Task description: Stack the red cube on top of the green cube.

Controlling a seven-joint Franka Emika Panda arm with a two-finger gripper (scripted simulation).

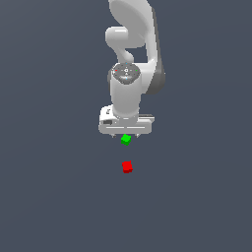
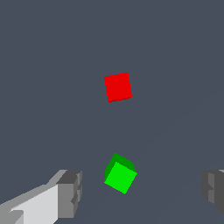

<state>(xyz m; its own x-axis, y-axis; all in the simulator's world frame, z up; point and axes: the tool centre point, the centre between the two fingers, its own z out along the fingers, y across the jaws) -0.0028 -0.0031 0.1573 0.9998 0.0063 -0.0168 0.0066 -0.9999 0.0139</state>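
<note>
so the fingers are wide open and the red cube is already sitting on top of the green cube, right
Not quite. The fingers are wide open, but the red cube is not on the green cube. The exterior view shows the two lying apart on the floor, with only the green one near the gripper.

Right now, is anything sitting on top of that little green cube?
No. The green cube has a bare top; the red cube lies apart on the floor. Its underside is hidden.

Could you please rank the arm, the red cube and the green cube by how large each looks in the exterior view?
1. Arm, by far the largest.
2. Red cube and green cube: both tiny and look alike, so no ranking between them.
</note>
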